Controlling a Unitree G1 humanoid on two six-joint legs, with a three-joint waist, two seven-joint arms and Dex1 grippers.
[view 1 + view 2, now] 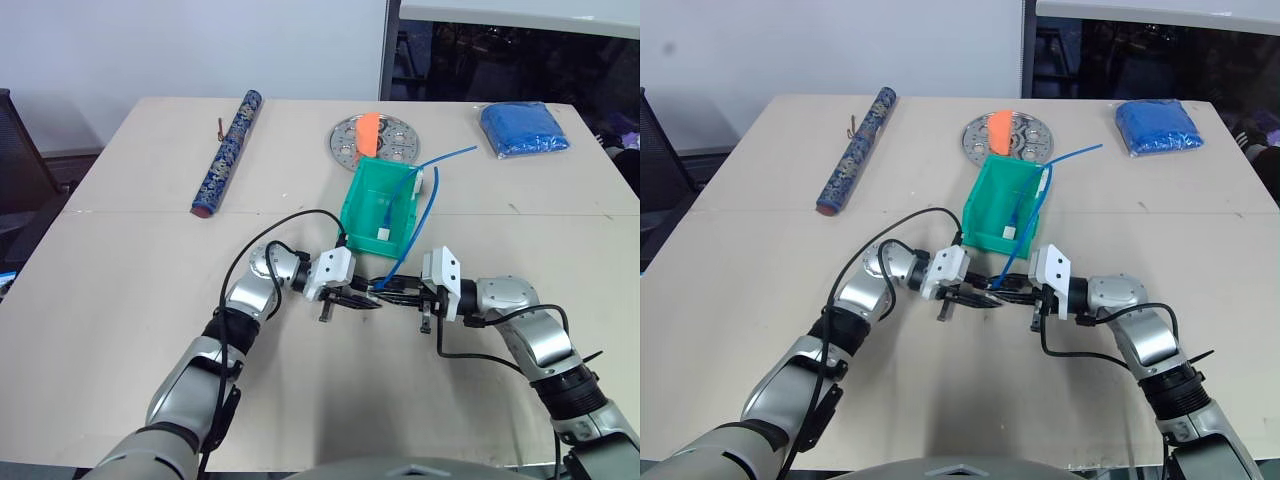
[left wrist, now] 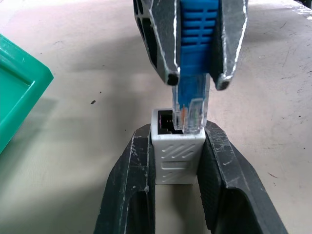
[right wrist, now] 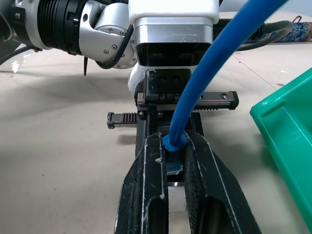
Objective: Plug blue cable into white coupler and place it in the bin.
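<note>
Misalignment is threatening — right fingers [image 2: 195,44] are clamping the cable [image 3: 214,73], its plug [image 2: 191,114] entering the coupler [image 2: 176,153] that left fingers [image 2: 127,195] are pinching; tilting could jam it.

1. At centre frame we see the bin [image 1: 383,208] on the table [image 1: 120,290], with the perforated plate [image 1: 373,140] just behind it.
2. The two grippers meet just below the bin: left gripper [image 1: 362,300], right gripper [image 1: 392,291].
3. The rolled tube [image 1: 227,152] lies upper left; the folded cloth [image 1: 523,129] upper right.
4. In the left wrist view, the cable plug [image 2: 191,111] sits at the coupler [image 2: 176,151] socket.
</note>
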